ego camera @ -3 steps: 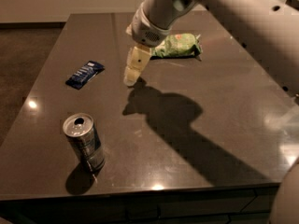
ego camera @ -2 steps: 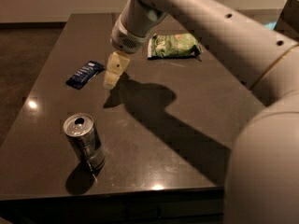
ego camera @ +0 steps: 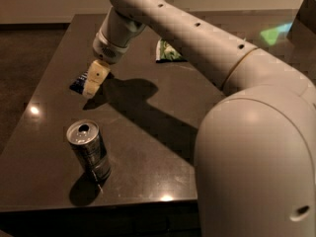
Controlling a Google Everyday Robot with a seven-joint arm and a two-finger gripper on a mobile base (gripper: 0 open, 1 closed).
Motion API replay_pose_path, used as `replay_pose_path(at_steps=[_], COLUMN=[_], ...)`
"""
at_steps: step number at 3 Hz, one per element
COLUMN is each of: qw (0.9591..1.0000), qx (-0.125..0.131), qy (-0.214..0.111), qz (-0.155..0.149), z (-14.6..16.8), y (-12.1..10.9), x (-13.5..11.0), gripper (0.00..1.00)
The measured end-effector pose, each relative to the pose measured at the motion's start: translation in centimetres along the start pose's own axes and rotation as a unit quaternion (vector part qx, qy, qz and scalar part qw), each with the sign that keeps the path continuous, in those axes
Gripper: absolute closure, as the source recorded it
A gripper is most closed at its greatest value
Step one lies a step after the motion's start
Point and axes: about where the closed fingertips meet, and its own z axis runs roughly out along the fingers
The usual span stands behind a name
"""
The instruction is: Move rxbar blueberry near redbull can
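Observation:
The redbull can (ego camera: pixel 89 153) stands upright near the table's front left, silver top with a pull-tab hole facing up. The rxbar blueberry (ego camera: pixel 77 84) is a small dark-blue wrapper lying flat on the left part of the table; only its left end shows, the rest is hidden behind my gripper. My gripper (ego camera: pixel 93 85) hangs from the long white arm, pointing down, directly over and in front of the bar, touching or just above it. The can is about a hand's length nearer the front edge than the bar.
A green crinkly snack bag (ego camera: pixel 166 52) lies at the back middle, partly hidden by my arm. The dark table (ego camera: pixel 158 147) ends at the front edge just below the can and at the left edge beside the bar. My arm's bulk fills the right side.
My gripper has moved left and a little forward, from the table's middle to over the blue bar, which it now partly covers. The can and the green bag have not moved.

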Motion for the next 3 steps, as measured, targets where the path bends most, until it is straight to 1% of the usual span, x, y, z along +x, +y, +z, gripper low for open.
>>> replay_pose_path(at_steps=[1, 2, 3], qw=[0.9998, 0.9995, 0.9993], qx=[-0.013, -0.023, -0.026], qy=[-0.007, -0.011, -0.014], qz=[0.011, 0.02, 0.024], z=[1.9, 2.9, 2.8], y=[-0.3, -0.9, -1.5], x=[-1.1, -1.5, -1.2], gripper=[0.0, 0.12, 0.36])
